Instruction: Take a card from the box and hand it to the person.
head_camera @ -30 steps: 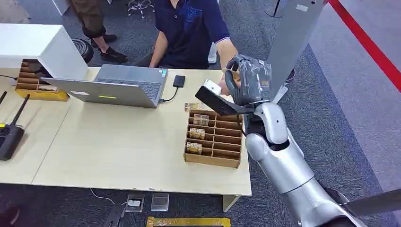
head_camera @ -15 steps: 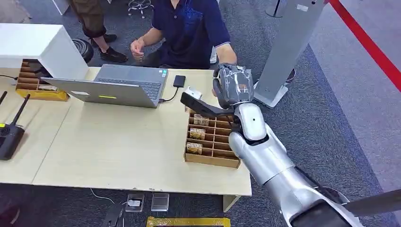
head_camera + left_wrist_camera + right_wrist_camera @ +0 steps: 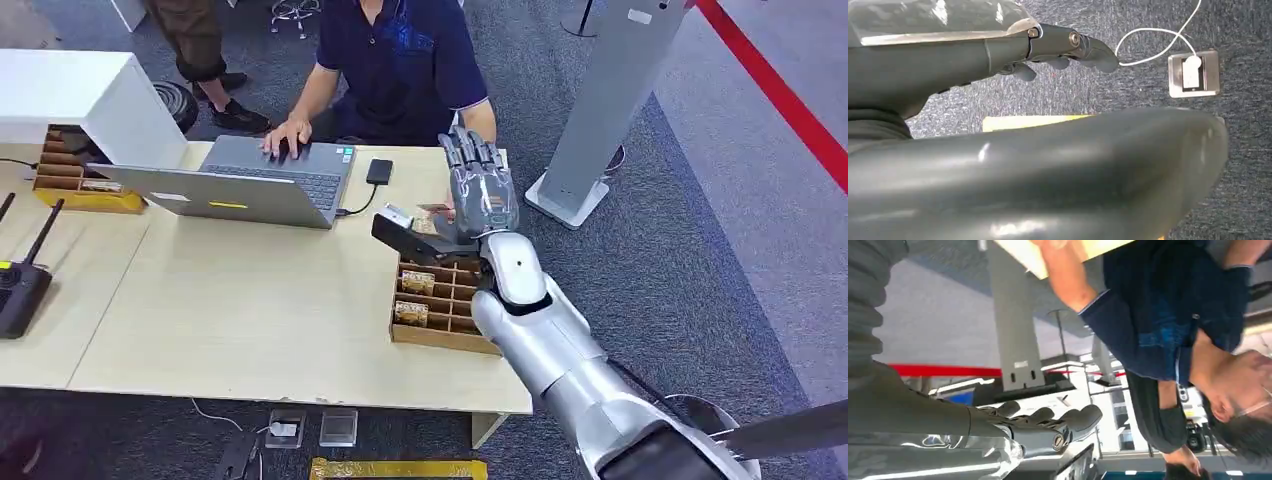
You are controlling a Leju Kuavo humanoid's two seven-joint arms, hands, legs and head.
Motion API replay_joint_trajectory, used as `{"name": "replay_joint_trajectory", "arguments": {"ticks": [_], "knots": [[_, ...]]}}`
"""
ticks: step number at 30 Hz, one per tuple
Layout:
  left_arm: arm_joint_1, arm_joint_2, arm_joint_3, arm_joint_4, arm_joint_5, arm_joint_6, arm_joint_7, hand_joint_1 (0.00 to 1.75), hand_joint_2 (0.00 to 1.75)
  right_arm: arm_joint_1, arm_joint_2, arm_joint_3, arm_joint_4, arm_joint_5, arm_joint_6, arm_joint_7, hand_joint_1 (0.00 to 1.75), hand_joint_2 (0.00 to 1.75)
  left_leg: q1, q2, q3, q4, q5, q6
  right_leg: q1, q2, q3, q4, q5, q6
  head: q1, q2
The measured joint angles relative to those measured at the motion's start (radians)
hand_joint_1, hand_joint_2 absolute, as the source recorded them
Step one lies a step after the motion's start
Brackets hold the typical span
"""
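Right hand (image 3: 478, 190) raised over the far end of the box (image 3: 447, 300), fingers spread and straight, holding nothing. A small card (image 3: 434, 208) shows just left of the palm, long axis roughly left-right; can't tell what's holding it. Half a second ago the fingers were curled. Left wrist view: left hand (image 3: 1058, 50) over the floor, fingers loosely extended, nothing held. Person (image 3: 400, 60) seated behind the table (image 3: 250, 300), one hand on the laptop (image 3: 240, 180).

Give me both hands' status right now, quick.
Right hand: open, fingers extended above the card box, holding nothing.
Left hand: hanging over the floor, fingers loosely apart, holding nothing.
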State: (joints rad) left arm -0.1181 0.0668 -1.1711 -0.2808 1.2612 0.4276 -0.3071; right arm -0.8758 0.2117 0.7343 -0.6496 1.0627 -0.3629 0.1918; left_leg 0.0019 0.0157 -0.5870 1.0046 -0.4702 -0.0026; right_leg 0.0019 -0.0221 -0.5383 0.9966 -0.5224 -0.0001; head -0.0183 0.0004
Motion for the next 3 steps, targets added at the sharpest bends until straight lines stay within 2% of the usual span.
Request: {"name": "replay_joint_trajectory", "arguments": {"ticks": [3], "knots": [[0.0, 0.0, 0.0, 0.0, -0.001, 0.001, 0.002, 0.0, 0.0, 0.012, 0.0, -0.013, 0.003, -0.155, -0.058, -0.114, 0.0, 1.75, 0.0, 0.0, 0.0, 0.0, 0.0, 0.0, 0.0, 0.0, 0.0, 0.0, 0.0, 0.0, 0.0, 0.0]]}}
